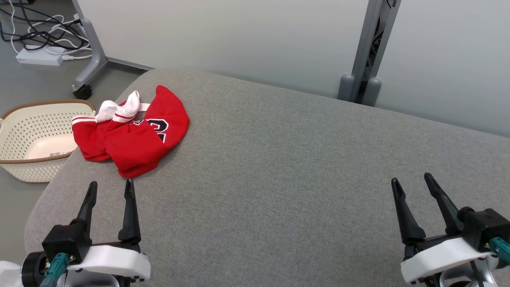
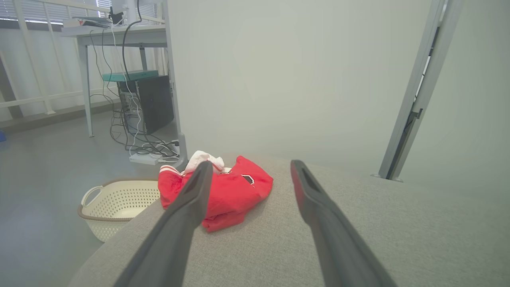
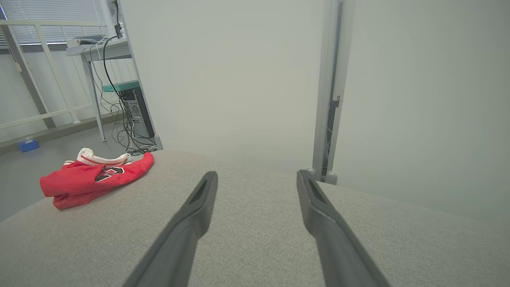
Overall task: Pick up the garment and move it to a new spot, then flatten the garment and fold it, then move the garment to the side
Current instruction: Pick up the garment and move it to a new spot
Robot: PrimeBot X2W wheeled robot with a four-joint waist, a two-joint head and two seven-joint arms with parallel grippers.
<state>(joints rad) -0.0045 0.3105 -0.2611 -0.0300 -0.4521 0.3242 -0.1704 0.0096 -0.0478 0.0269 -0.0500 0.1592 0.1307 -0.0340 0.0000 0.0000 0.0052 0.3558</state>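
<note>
Here, in the head view, the red garment lay crumpled in a heap on the far left part of the grey padded table, close to its left edge, with a white trimmed part turned up on top. A cream basket stood on the floor just beside that edge. The left gripper was over the near left of the table, its two fingers spread wide with nothing between them; the tips were near the garment but apart from it. The right gripper was over the near right, also wide apart and empty, well apart from the garment.

In the left wrist view, the garment lay straight ahead, partly hidden behind one finger, and no cloth was between the fingers.

In the right wrist view, the garment was far off to the side, and the fingers pointed at bare table.

I judge that the first step, picking up the garment, was not yet begun. The next move probably calls for the left gripper to go forward and down onto the heap and pinch a thick fold. A thin single layer could slip out, and a push could send the heap over the edge toward the basket
</note>
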